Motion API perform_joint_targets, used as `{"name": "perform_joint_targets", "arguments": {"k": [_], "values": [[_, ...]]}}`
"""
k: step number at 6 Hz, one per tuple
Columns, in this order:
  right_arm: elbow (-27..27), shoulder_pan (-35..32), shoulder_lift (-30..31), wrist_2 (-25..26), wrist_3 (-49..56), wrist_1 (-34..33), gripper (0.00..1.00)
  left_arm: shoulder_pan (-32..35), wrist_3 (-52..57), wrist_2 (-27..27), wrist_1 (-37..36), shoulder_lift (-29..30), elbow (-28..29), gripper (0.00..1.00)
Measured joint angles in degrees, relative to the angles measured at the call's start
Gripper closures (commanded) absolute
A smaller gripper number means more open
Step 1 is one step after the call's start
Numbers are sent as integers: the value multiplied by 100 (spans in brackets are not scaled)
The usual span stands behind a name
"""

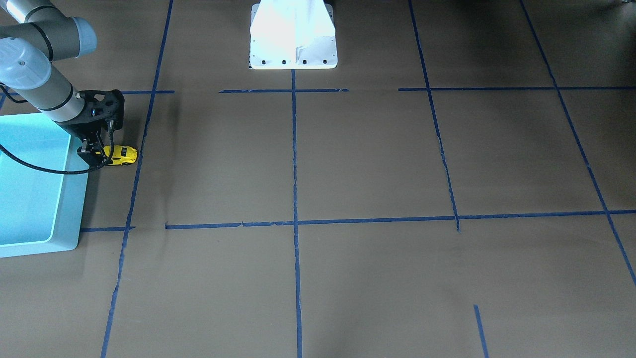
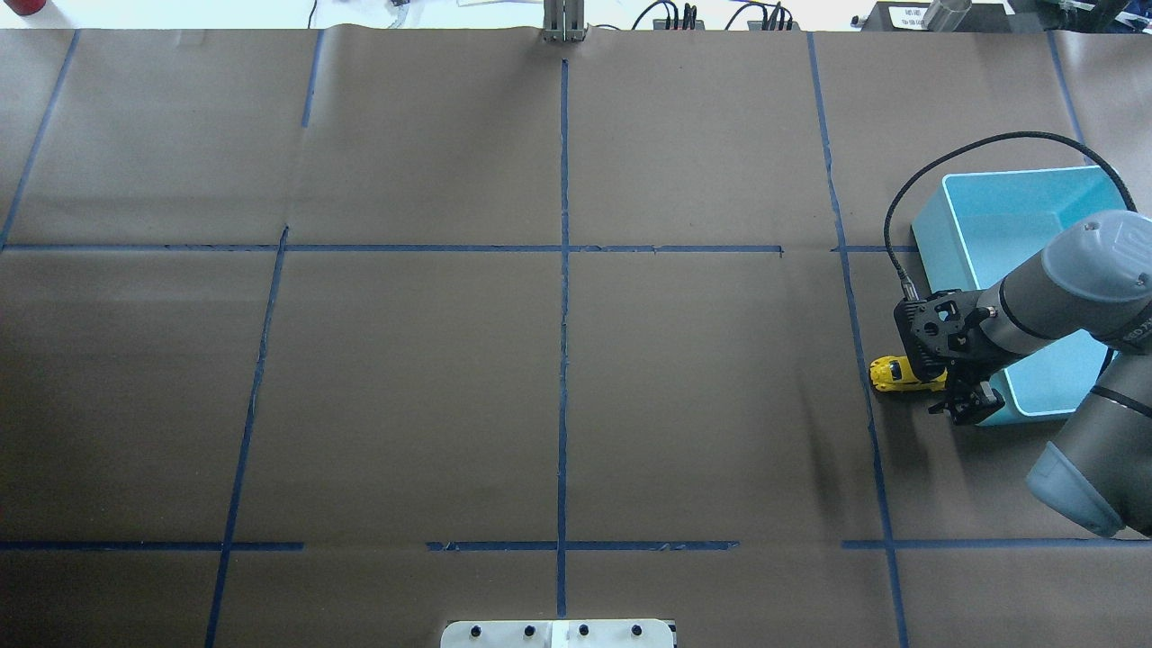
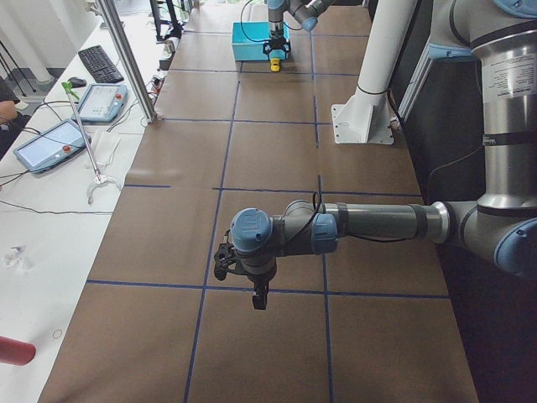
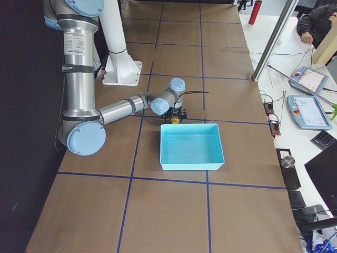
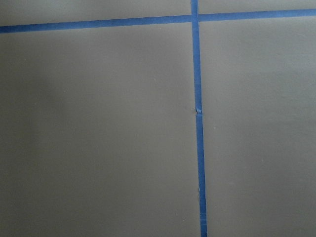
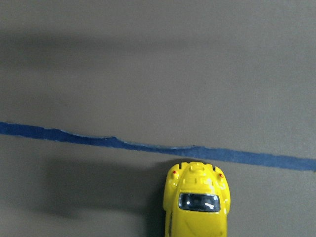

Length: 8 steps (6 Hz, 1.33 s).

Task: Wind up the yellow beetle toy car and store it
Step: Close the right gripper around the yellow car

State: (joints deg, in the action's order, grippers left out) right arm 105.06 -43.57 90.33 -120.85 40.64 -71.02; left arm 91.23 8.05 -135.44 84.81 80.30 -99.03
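The tiny bright yellow beetle-shaped toy car (image 2: pixel 903 374) sits on the brown paper-covered table (image 2: pixel 558 396). It is just outside the side wall of the light blue plastic bin (image 2: pixel 1026 234), near a blue tape line (image 6: pixel 148 145). The right gripper (image 2: pixel 965 409) is low over the car's bin-side end; whether its fingers clasp the car cannot be told. The left gripper (image 3: pixel 256 294) hangs over the table well apart from the car, and whether its fingers are spread or closed cannot be told either.

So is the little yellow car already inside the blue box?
No, the yellow car sits on the brown table just outside the blue box, close to its wall.
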Motion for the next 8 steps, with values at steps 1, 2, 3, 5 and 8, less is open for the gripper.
{"name": "perform_joint_targets", "arguments": {"k": [1,2,3,5,8], "values": [[-29,47,-4,5,-11,0,0,0,-3,0,1,3,29,0],[-62,80,-6,8,-15,1,0,0,-11,0,1,1,42,0],[-93,96,-6,8,-11,1,0,0,-25,-3,1,-7,47,0],[-114,97,-13,8,-4,1,4,0,-46,-8,-6,-11,49,0],[-113,83,-15,21,9,1,89,0,-38,-33,-6,-8,48,0]]}}
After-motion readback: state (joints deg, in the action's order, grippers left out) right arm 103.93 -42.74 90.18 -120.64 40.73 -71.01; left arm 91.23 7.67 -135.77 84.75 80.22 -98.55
